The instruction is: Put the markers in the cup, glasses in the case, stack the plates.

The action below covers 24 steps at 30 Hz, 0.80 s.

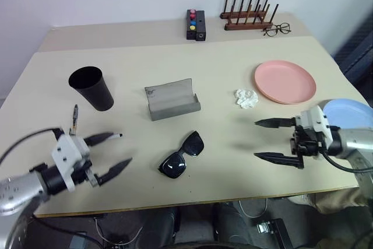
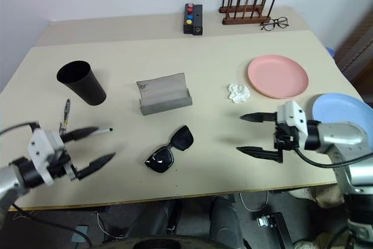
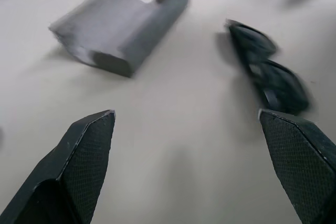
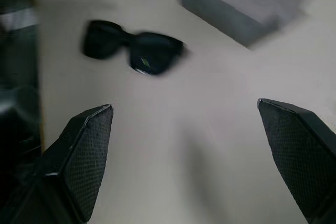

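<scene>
The black glasses (image 1: 182, 155) lie lenses-up near the table's front edge, between my two grippers. My left gripper (image 1: 124, 148) stands open to their left and my right gripper (image 1: 256, 139) stands open to their right, both empty and pointing at them. Behind the glasses the grey case (image 1: 172, 100) stands open. The black cup (image 1: 91, 87) is upright at the left. A dark grey marker (image 1: 74, 119) lies in front of the cup, and a white marker's end (image 2: 106, 130) pokes out from behind my left gripper's upper finger. The pink plate (image 1: 285, 81) sits at the right, and the blue plate (image 1: 349, 112) sits behind my right arm.
A crumpled white tissue (image 1: 246, 98) lies beside the pink plate. At the back stand a black box with coloured buttons (image 1: 196, 24), a wooden peg rack (image 1: 247, 16) and wire-rimmed eyeglasses (image 1: 276, 29). The table's front edge runs just below both grippers.
</scene>
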Available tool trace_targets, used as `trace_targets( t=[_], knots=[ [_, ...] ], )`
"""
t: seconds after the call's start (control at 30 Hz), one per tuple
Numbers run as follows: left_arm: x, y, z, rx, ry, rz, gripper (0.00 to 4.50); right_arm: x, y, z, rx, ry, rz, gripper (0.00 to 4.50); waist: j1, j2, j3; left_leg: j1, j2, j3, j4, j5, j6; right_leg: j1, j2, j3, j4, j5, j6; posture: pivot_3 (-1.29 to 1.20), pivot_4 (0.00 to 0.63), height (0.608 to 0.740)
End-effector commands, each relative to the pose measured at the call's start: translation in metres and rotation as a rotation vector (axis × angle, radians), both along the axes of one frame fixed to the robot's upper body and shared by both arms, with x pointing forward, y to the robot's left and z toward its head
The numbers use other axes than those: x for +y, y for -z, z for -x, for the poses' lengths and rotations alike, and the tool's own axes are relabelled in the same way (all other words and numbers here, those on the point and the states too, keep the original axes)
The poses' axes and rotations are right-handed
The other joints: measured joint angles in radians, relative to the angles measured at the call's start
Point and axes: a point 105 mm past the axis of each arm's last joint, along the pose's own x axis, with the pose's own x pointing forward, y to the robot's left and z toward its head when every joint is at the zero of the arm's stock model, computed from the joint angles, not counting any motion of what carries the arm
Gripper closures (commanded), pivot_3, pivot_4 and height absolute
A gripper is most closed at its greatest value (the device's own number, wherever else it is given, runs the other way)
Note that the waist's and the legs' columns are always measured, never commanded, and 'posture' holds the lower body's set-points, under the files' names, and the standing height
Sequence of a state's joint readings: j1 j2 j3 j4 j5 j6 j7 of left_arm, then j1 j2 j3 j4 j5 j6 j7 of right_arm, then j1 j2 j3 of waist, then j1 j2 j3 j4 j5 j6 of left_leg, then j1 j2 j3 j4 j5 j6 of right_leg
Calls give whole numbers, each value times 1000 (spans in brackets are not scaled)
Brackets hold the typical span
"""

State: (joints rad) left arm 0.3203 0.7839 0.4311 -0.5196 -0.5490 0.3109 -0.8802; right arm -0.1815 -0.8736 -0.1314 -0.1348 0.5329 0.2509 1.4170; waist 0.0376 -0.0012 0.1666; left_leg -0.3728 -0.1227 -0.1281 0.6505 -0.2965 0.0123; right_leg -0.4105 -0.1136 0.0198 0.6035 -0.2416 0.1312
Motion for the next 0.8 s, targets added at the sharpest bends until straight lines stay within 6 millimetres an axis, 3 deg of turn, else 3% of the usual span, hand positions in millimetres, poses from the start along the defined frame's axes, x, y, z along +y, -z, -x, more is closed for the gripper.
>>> trace_targets(
  t=[0.03, 0.37, 0.5, 0.8],
  knots=[
    [6, -5, -9, 22, 3, -8, 0, 12, -1, 0, -5, -130, 26, 36, 0, 0, 0, 0, 0, 0, 0, 0, 0, 0, 0, 0, 0, 0, 0, 0, 150, 740],
    [4, -8, -12, 100, 98, -99, 0, 41, 0, -20, -57, -268, 29, 36, -3, 0, 1, -1, 0, 1, -1, 2, -7, -5, -1, 1, 6, 1, 1, 0, 150, 740],
    [17, -7, -10, 159, 132, -169, 0, 49, -3, -31, -101, -273, 6, 36, -10, 0, 1, -2, 0, 1, -2, 3, -9, -9, -1, 2, 10, 0, 1, 0, 150, 740],
    [63, -9, -39, 148, 95, -322, 0, 75, -13, -49, -166, -276, -52, 36, -29, 1, 1, -3, 0, 0, -3, 5, -12, -12, 0, 1, 12, 1, 1, 0, 150, 740]
  ],
)
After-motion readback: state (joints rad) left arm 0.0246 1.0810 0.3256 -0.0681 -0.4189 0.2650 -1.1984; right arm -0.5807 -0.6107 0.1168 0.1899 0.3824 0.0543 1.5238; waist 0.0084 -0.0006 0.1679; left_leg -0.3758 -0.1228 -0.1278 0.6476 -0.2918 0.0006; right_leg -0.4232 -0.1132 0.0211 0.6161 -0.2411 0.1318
